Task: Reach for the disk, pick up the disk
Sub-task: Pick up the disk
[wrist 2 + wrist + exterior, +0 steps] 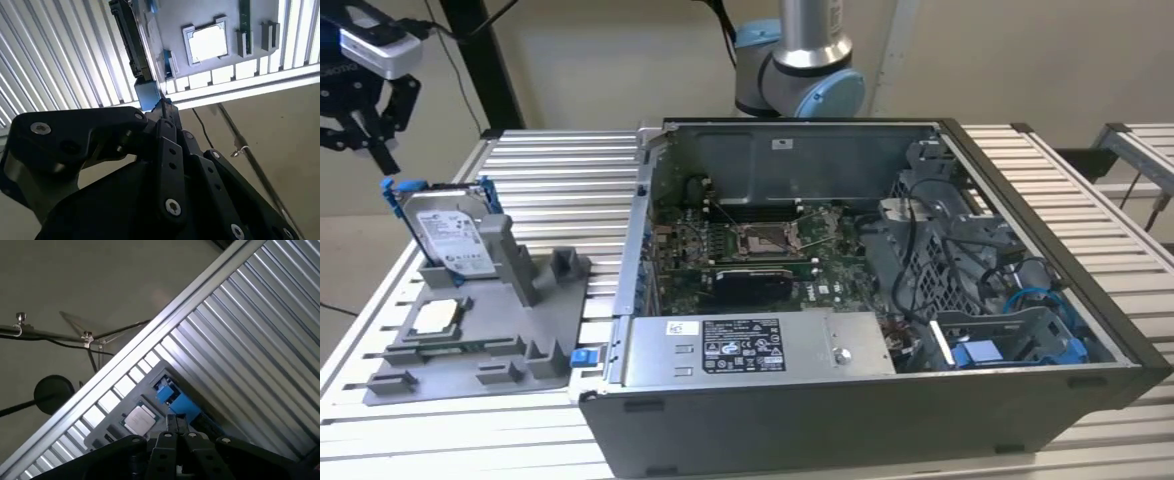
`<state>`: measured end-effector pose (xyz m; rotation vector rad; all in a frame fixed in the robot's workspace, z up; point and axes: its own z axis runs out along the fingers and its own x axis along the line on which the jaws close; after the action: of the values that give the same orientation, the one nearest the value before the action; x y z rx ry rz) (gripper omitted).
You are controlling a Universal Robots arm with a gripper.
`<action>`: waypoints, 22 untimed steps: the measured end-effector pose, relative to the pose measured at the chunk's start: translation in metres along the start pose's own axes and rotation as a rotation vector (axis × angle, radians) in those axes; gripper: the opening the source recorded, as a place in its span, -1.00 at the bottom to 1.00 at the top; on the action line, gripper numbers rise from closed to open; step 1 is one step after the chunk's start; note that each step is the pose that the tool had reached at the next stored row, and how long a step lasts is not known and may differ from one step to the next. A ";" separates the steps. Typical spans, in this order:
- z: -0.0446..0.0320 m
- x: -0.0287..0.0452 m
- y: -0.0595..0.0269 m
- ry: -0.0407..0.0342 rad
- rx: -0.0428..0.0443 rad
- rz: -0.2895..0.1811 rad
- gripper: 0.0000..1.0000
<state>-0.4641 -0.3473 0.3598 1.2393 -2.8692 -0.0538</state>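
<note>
Okay, reach phase, no contact yet. The end effector (379, 158) hangs in the air over the corner of the worktop (560, 160) on the exterior view's left. Its fingers look pressed together at the tips in both wrist views and pinch nothing.

The disk (454, 235) stands on edge in a slot of the grey fixture (520, 300). It leans back a little, with its white label towards the exterior camera. The blue frame (400, 190) wraps its upper corners.

Key relation: the disk lies below the end effector and slightly towards the exterior view's right. There is a clear gap between the fingertips and the top edge, so they are near but apart.

The narrow top edge faces up at the end effector. The long axis of that edge runs across the exterior view, left to right and slightly away. In the second wrist view the disk (131, 42) shows edge-on as a thin dark bar just past the fingertips (162, 106), with the blue frame end closest to them. In the first wrist view the blue frame (181, 404) sits right ahead of the closed tips (175, 421).

My judgement: the fingers line up roughly over one end of the top edge, not its middle.

Also there: the CPU chip (435, 314) lies flat on the same fixture, nearer the exterior camera. The open computer case (854, 420) sits beside it on the exterior view's right, well apart from the end effector.
</note>
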 end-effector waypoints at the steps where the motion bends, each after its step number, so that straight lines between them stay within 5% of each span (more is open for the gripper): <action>1: 0.0000 0.0000 0.0000 0.0007 0.0000 -0.018 -1.00; 22: -0.0001 0.0000 0.0000 0.0152 0.0003 -0.401 -1.00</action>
<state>-0.4641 -0.3473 0.3600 1.7823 -2.5596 -0.0477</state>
